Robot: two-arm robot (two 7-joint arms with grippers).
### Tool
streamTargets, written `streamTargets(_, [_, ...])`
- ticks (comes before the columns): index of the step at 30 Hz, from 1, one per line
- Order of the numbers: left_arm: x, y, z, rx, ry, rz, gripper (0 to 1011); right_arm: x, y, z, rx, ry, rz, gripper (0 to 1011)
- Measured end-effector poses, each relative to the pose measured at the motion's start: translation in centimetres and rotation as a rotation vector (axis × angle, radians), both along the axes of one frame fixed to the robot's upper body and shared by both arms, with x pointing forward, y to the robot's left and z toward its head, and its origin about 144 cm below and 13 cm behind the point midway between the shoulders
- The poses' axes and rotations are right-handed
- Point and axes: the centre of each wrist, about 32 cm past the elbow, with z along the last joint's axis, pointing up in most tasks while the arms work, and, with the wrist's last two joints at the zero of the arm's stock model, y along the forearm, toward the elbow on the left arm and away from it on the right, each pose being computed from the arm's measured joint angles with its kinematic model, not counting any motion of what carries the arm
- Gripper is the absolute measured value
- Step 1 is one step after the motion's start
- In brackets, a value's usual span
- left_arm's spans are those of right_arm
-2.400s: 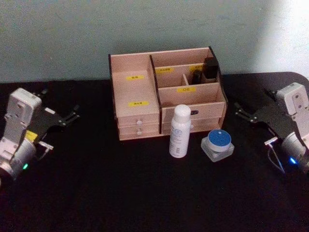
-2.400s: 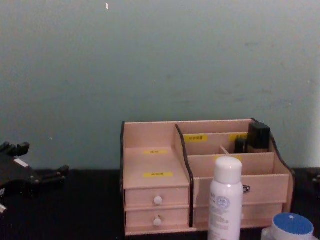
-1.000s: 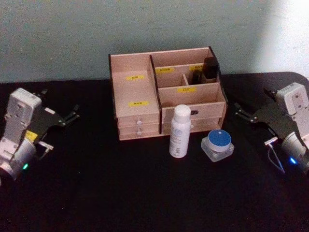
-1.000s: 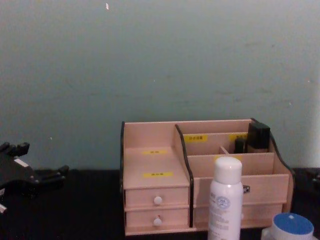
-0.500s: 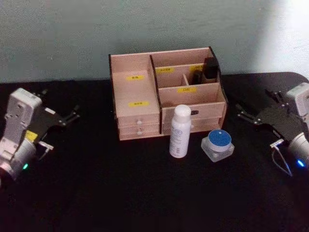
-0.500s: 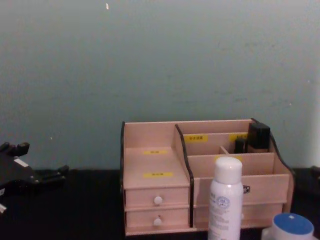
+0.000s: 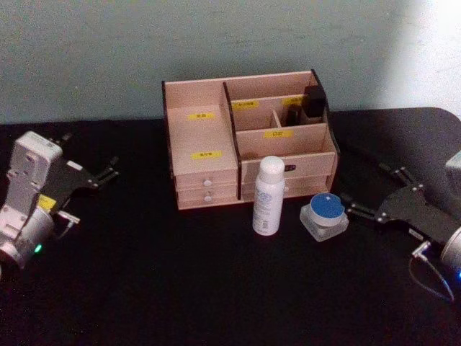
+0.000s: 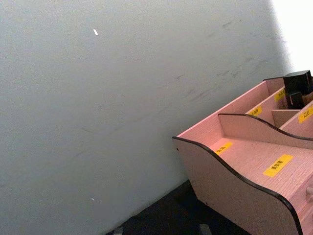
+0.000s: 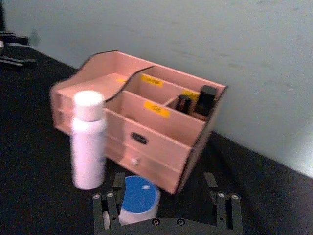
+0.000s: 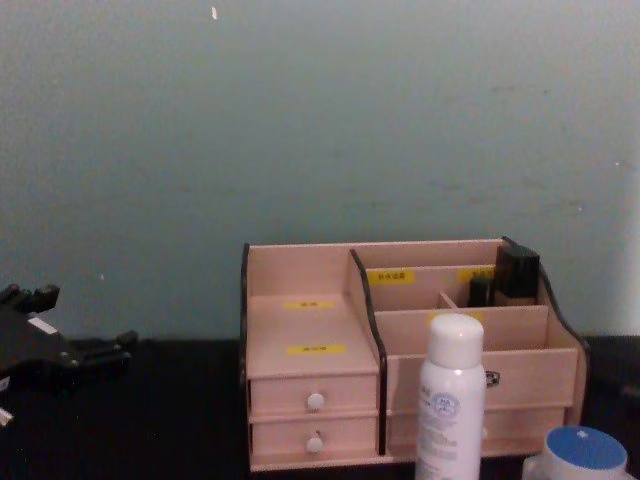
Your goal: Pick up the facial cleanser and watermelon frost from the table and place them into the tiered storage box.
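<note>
Watermelon frost (image 7: 325, 215) and facial cleanser (image 7: 269, 196) stand on the desk (image 7: 180, 288) before the tiered storage box (image 7: 202, 155). My right end effector (image 7: 364, 189) is spread wide beside the frost; my left end effector (image 7: 108, 167) sits parked, spread too.

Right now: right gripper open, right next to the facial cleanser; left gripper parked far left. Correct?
No. The open right gripper is next to the watermelon frost, not the facial cleanser; the right wrist view shows it. The left gripper is parked far left.
</note>
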Motion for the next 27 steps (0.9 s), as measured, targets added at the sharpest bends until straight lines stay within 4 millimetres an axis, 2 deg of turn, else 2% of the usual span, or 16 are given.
streamTargets(9, [0.0, 0.0, 0.0, 0.0, 0.0, 0.0, 1001, -0.1, 0.5, -0.3, 0.031, 0.055, 0.073, 1003])
streamTargets(27, [0.0, 0.0, 0.0, 0.0, 0.0, 0.0, 1001, 1.5, 1.8, -0.9, 0.029, 0.07, 0.171, 1003])
